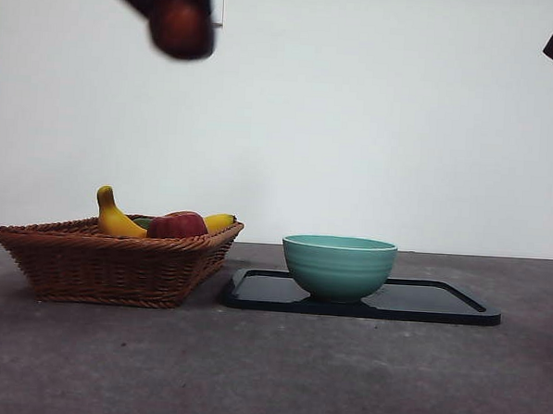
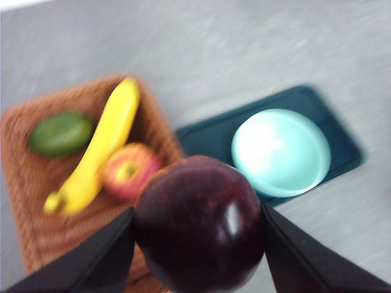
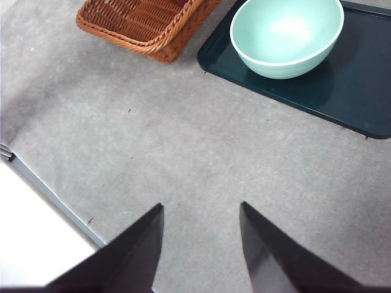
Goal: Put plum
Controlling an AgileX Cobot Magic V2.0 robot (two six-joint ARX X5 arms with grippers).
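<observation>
Wicker basket (image 1: 116, 268) holding banana (image 1: 113, 219), red apple (image 1: 176, 226), teal bowl (image 1: 338, 265) on black tray (image 1: 438, 304)

The plum (image 1: 181, 21) and the left gripper (image 1: 171, 2) holding it are motion-blurred at the front view's top edge, which cuts the gripper off; the basket (image 2: 36, 183) is sharp

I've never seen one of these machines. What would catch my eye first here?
Probably the dark plum, gripped by the left gripper high in the air above the wicker basket. Below, that basket holds a banana and a red apple, and beside it a turquoise bowl stands on a black tray.
</observation>
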